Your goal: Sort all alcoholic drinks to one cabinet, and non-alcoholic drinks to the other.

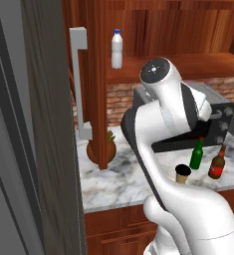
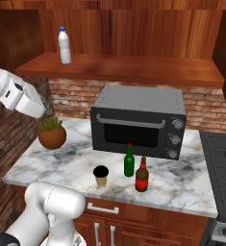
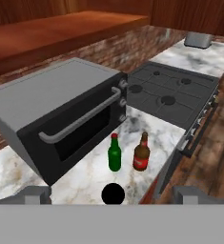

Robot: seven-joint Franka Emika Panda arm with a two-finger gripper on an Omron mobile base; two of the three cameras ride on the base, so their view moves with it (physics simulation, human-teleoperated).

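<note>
Jaws stood spread wide and empty, the gripper (image 3: 111,196) hanging above the marble counter (image 2: 61,161). From left, a white plastic bottle (image 2: 64,45) stood on the cabinet shelf (image 2: 133,67), then a coffee cup (image 2: 101,175), green bottle (image 2: 129,161) and brown bottle (image 2: 142,175) lined up before the toaster oven (image 2: 139,120).
</note>
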